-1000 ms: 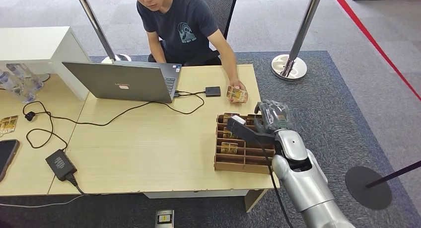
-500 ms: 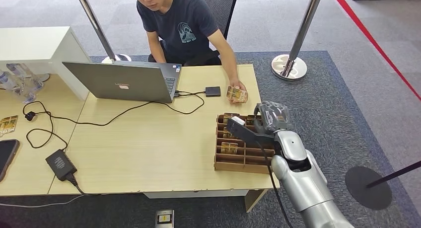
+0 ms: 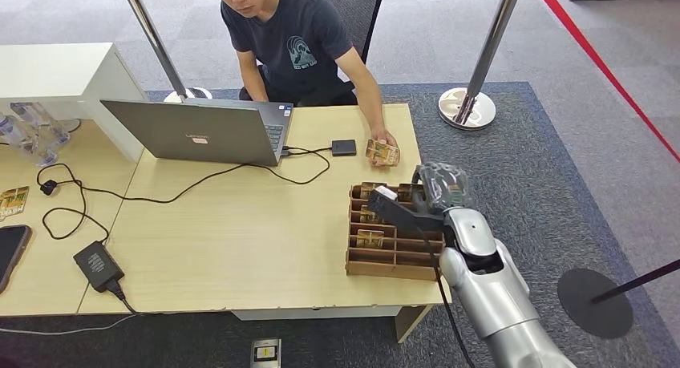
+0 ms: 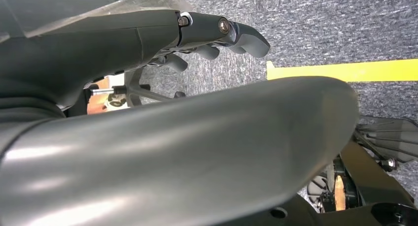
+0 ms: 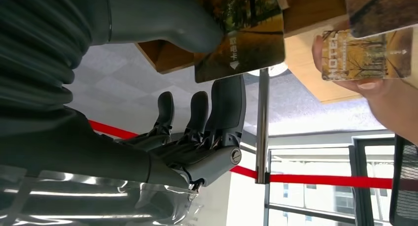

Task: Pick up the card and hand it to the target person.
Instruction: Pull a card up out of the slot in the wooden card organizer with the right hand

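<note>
Golden card (image 5: 365, 53) reads "HOTEL".

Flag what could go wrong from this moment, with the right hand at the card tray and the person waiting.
1. The right hand pinches a card by one edge between thumb and fingers; it might slip.
2. The card is close to the wooden tray and could snag on a divider.
3. The person's hand already rests on another card, so the handover may be fumbled.

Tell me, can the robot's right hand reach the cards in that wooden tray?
Very likely yes. The right hand is at the far corner of the tray, and its thumb and a finger appear to pinch a card standing there. Nothing lies in between.
</note>
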`<action>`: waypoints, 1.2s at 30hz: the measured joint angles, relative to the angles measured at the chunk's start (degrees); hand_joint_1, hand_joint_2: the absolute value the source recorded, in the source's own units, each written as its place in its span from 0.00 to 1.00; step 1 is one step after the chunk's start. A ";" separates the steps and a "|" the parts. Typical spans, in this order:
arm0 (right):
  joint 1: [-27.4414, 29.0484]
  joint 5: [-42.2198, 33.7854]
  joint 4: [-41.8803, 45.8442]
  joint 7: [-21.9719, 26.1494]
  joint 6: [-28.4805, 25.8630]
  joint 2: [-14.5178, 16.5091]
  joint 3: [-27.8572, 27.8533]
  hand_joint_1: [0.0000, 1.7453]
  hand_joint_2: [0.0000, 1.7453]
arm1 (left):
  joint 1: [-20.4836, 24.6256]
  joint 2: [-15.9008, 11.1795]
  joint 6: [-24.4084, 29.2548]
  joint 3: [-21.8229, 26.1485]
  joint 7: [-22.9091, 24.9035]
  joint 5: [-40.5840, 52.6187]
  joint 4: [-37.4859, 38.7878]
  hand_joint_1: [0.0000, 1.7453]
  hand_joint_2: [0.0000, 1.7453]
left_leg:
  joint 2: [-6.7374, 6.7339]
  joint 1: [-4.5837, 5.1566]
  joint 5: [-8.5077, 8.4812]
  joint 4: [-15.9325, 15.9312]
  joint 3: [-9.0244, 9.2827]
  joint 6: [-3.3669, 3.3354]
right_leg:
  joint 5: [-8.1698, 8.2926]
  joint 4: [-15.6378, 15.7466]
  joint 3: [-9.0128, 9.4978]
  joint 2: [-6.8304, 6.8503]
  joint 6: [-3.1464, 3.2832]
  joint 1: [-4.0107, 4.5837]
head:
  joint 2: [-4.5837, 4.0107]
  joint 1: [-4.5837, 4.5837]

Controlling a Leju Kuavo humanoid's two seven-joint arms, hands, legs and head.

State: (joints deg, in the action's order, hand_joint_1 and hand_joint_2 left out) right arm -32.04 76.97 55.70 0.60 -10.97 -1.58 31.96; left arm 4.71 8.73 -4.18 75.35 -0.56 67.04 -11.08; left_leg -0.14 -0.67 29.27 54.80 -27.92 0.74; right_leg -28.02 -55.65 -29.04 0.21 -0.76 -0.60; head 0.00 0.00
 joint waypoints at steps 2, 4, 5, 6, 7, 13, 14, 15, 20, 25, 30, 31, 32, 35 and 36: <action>0.18 -0.08 -0.12 0.00 -0.19 0.00 -0.04 0.59 1.00 | -0.02 -0.05 -0.01 0.00 -0.01 0.00 -0.01 0.00 0.00 | 0.04 -0.01 0.00 -0.01 0.02 0.00 | -0.01 0.02 0.04 0.04 0.00 0.01 | 0.00 0.00; 0.68 -0.19 -0.18 0.08 -0.33 0.04 -0.07 0.60 1.00 | -0.02 -0.14 -0.05 -0.08 0.00 0.09 -0.02 0.00 0.00 | 0.07 -0.01 0.00 -0.03 0.05 0.00 | -0.02 0.04 0.08 0.07 -0.01 0.01 | 0.00 0.00; 1.00 -0.24 -0.19 0.11 -0.44 0.07 -0.07 0.61 1.00 | -0.03 -0.18 -0.07 -0.12 0.00 0.14 -0.02 0.00 0.00 | 0.06 -0.01 -0.01 -0.03 0.04 0.00 | -0.01 0.04 0.07 0.06 -0.01 0.01 | 0.00 0.00; 1.33 -0.28 -0.18 0.14 -0.55 0.08 -0.07 0.61 1.00 | -0.03 -0.22 -0.09 -0.17 0.01 0.20 -0.02 0.00 0.00 | 0.07 -0.01 0.00 -0.03 0.05 0.00 | -0.02 0.04 0.09 0.07 -0.01 0.01 | 0.00 0.00; 1.51 -0.27 -0.14 0.13 -0.67 0.07 -0.04 0.62 1.00 | -0.03 -0.24 -0.10 -0.19 0.01 0.22 -0.03 0.00 0.00 | 0.07 -0.01 -0.01 -0.03 0.04 0.00 | 0.00 0.05 0.07 0.06 0.00 0.01 | 0.00 0.00; 2.29 -0.33 0.24 0.26 -1.19 -0.14 -0.13 0.66 1.00 | -0.03 -0.35 -0.14 -0.36 0.03 0.44 -0.03 0.00 0.00 | 0.11 -0.02 -0.02 -0.04 0.07 0.01 | -0.02 0.06 0.10 0.11 0.00 0.02 | 0.00 0.00; 2.40 -0.37 0.34 0.30 -1.27 -0.14 -0.19 0.66 1.00 | -0.03 -0.38 -0.14 -0.40 0.02 0.49 -0.04 0.00 0.00 | 0.11 -0.02 -0.03 -0.05 0.05 0.01 | 0.00 0.07 0.08 0.11 0.01 0.02 | 0.00 0.00; 2.50 -0.37 0.47 0.31 -1.28 -0.13 -0.26 0.66 1.00 | -0.04 -0.41 -0.14 -0.44 0.00 0.54 -0.04 0.00 0.00 | 0.11 -0.02 -0.03 -0.04 0.06 0.01 | -0.01 0.07 0.09 0.12 0.00 0.02 | 0.00 0.00; 3.12 -0.37 0.89 0.33 -1.47 -0.41 -0.47 0.67 1.00 | -0.07 -0.52 -0.10 -0.51 -0.06 0.67 -0.05 0.00 0.00 | 0.12 -0.03 -0.03 -0.05 0.07 0.02 | 0.00 0.07 0.10 0.12 0.01 0.02 | 0.00 0.00; 3.40 -0.59 0.80 0.64 -1.81 -0.81 -0.59 0.69 1.00 | -0.13 -0.47 0.05 -0.54 -0.05 0.72 -0.03 0.00 0.00 | 0.15 -0.02 -0.01 -0.05 0.12 0.02 | -0.03 0.07 0.16 0.16 0.01 0.02 | 0.00 0.00; 3.52 -0.67 0.79 0.67 -1.89 -0.91 -0.66 0.70 1.00 | -0.16 -0.44 0.08 -0.55 -0.05 0.74 -0.02 0.00 0.00 | 0.15 -0.03 -0.04 -0.05 0.07 0.02 | 0.00 0.09 0.11 0.16 0.02 0.03 | 0.00 0.00; 3.56 -0.69 0.79 0.67 -1.91 -0.93 -0.68 0.71 1.00 | -0.17 -0.44 0.08 -0.55 -0.05 0.74 -0.01 0.00 0.00 | 0.15 -0.03 -0.05 -0.06 0.06 0.02 | 0.01 0.10 0.10 0.16 0.02 0.03 | 0.00 0.00; 3.57 -0.69 0.82 0.69 -1.92 -0.96 -0.67 0.71 1.00 | -0.16 -0.45 0.07 -0.55 -0.05 0.74 -0.01 0.00 0.00 | 0.15 -0.03 -0.05 -0.06 0.07 0.02 | 0.01 0.10 0.12 0.16 0.02 0.03 | 0.00 0.00; 3.33 -0.88 0.68 1.24 -1.81 -1.03 -0.36 0.71 1.00 | -0.18 -0.41 0.20 -0.37 0.06 0.58 0.02 0.00 0.00 | 0.16 -0.03 -0.03 -0.05 0.10 0.02 | -0.01 0.09 0.14 0.16 0.01 0.03 | 0.00 0.00; 3.17 -0.97 0.53 1.47 -1.73 -1.00 -0.23 0.72 1.00 | -0.18 -0.38 0.27 -0.28 0.12 0.50 0.02 0.00 0.00 | 0.15 -0.03 -0.02 -0.05 0.11 0.02 | -0.02 0.08 0.15 0.16 0.01 0.02 | 0.00 0.00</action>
State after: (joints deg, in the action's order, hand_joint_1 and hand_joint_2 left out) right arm -28.88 76.00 56.23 2.07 -12.70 -2.58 31.72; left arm 4.54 8.34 -3.91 75.07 -0.44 67.54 -11.06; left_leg 0.01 -0.70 29.25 54.76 -27.82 0.76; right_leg -28.04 -55.57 -28.89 0.37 -0.75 -0.58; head 0.00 0.00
